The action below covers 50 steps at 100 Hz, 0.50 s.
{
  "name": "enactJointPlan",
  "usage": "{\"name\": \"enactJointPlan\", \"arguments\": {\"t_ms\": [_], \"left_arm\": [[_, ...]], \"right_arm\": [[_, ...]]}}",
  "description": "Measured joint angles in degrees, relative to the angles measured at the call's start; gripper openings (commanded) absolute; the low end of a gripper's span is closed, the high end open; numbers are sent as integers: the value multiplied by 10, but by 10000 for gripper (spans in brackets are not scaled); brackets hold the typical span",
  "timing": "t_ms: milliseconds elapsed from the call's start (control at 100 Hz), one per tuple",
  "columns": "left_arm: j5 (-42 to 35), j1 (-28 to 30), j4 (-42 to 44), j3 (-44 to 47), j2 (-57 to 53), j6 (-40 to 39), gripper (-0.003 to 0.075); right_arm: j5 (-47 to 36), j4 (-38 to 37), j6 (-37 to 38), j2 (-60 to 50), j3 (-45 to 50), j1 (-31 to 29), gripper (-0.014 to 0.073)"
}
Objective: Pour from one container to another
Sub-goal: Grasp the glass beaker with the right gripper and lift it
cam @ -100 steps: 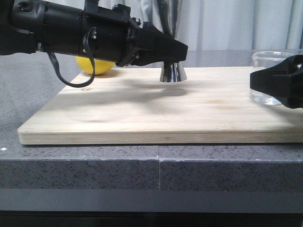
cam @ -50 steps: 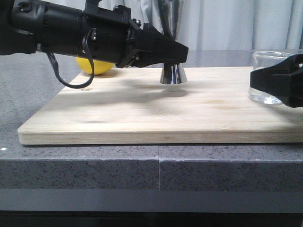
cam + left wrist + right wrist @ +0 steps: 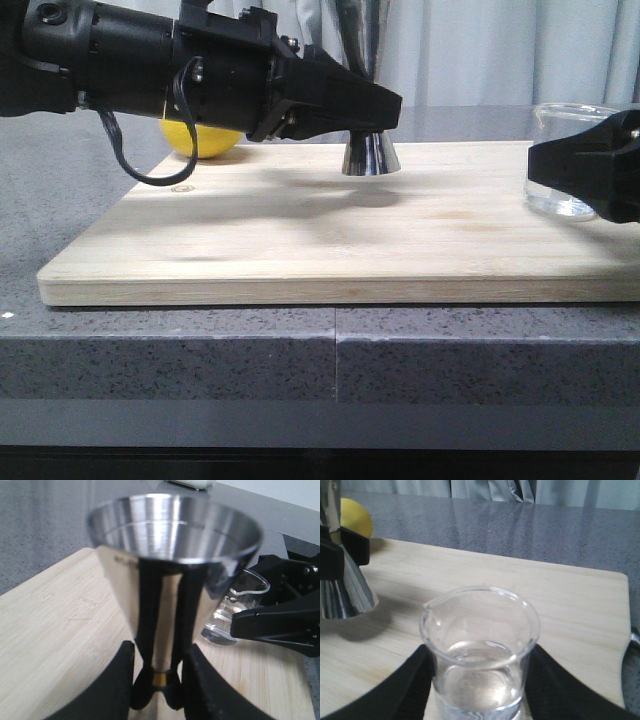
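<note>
Two tools busy: left tool (image 3: 156, 692) clamping jigger (image 3: 369, 152) at waist, not raised since earlier; right tool (image 3: 479, 690) gripping beaker (image 3: 480, 652) on board (image 3: 330, 240). Lemon (image 3: 203, 140) behind left arm.

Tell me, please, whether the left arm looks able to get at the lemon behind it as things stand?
Probably not right now. The left gripper is shut on the steel jigger, so its fingers are occupied; the lemon sits behind the arm at the board's far edge.
</note>
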Motion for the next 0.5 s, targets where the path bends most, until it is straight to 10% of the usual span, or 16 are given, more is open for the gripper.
{"name": "enactJointPlan", "arguments": {"t_ms": [500], "left_arm": [[-35,0,25,0,0,0,-21]], "right_arm": [[-21,-1,0,1,-18,0,293]]}}
